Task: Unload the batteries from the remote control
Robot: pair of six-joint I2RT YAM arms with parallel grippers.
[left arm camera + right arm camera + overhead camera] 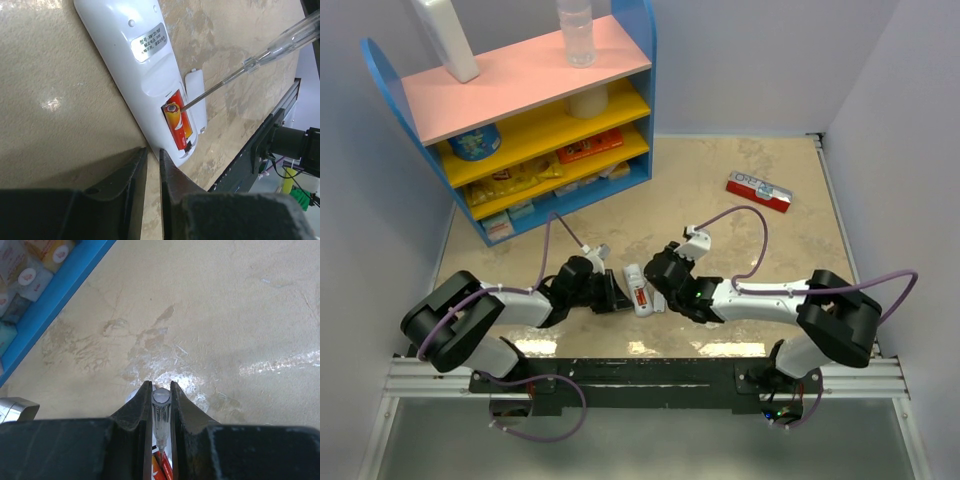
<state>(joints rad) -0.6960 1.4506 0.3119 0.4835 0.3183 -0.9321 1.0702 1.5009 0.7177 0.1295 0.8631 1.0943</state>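
Note:
The remote control (131, 60) lies back-up on the table, its battery bay uncovered. Red-orange batteries (178, 121) sit in the bay. The small white cover (196, 100) lies beside the remote on the table. My right gripper (161, 387) is shut on a clear-handled screwdriver (161, 412), whose metal tip (186, 104) touches the top end of a battery. My left gripper (153, 150) is shut with nothing between its fingers, and its tips rest against the remote's long edge near the bay. From above, both grippers flank the remote control (639, 288).
A blue shelf unit (520, 120) with bottles and packets stands at the back left. A red-and-white flat box (759, 191) lies at the back right. The black base rail (255, 155) runs close to the remote's near end.

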